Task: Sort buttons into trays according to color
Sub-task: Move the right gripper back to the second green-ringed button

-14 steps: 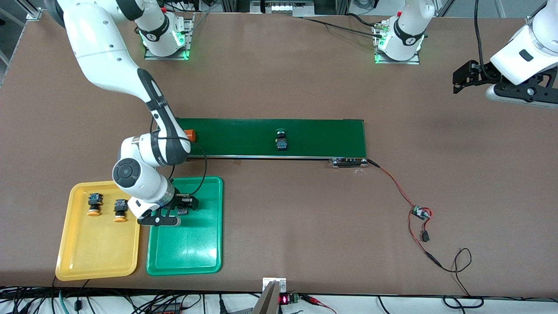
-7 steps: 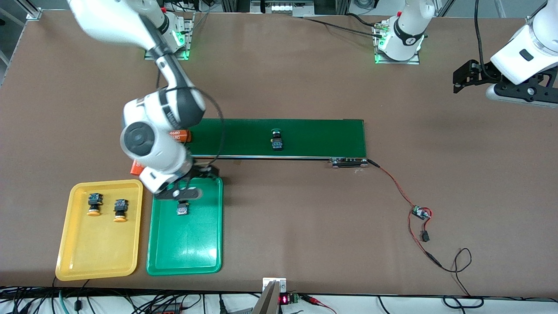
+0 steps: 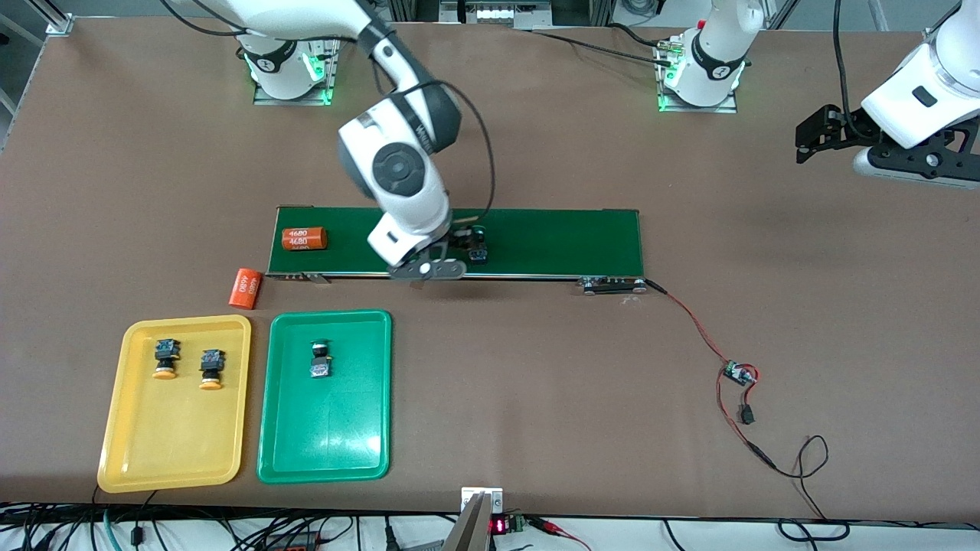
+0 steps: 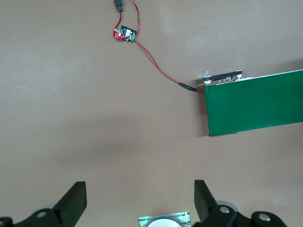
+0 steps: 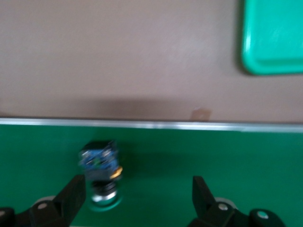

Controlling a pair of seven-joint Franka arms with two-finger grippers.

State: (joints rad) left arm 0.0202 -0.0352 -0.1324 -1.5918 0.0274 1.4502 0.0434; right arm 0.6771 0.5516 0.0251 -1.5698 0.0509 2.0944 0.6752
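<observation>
Yellow tray (image 3: 174,451), at 8 o'clock of the table: two yellow-capped buttons (image 3: 165,358) inside. Green tray (image 3: 325,451), beside it: one green-capped button (image 3: 321,359). Conveyor belt (image 3: 551,241), centre: orange cylinder (image 3: 304,239) at the right arm's end; right gripper (image 3: 452,256) over the belt, fingers spread wide, empty, last green button (image 3: 478,246) under it. Left gripper (image 3: 823,138), at 2 o'clock: waiting, jaws wide, empty.

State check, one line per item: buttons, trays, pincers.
Yellow-capped buttons: both in yellow tray.
Green-capped button: in green tray.
Second green-capped button: on conveyor belt, unsorted.
Right pincer: open, over belt at that button.
Left pincer: open, waiting over bare table.
</observation>
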